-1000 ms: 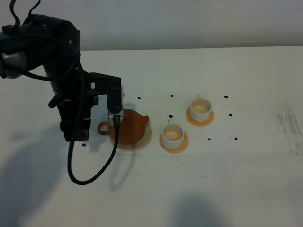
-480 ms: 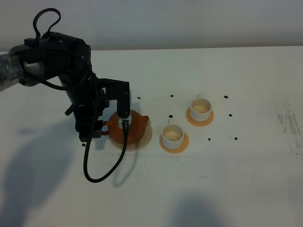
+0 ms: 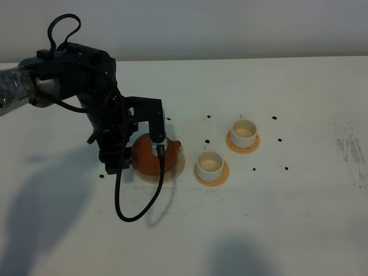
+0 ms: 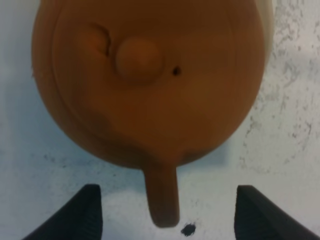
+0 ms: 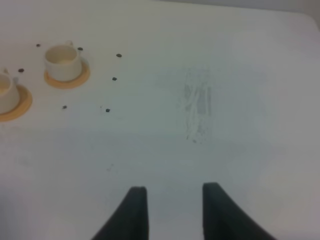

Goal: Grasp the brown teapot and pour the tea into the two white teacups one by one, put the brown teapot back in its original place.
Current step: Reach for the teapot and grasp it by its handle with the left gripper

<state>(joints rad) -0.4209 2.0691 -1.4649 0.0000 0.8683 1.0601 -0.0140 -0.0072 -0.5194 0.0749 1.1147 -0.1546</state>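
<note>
Brown teapot [image 3: 145, 160]: on the pale beige disc [image 3: 179, 165], left of both cups in the exterior view; squat, round, matte clay.
Left wrist view only: lid knob [image 4: 138, 60], pinhole beside it, handle [image 4: 162, 197] seen edge-on.
Left gripper [image 4: 171, 214]: jaws spread, one on each side of the handle, neither touching it.
Exterior high view only: spout [image 3: 177, 144] toward the near teacup [image 3: 210, 164] and far teacup [image 3: 243, 131], white cylinders on orange-tan coasters [image 3: 225, 172].
Right gripper [image 5: 174, 210]: jaws spread, nothing between, over the white table [image 5: 250, 150]; scuffed grey patch [image 5: 197, 107] ahead.
</note>
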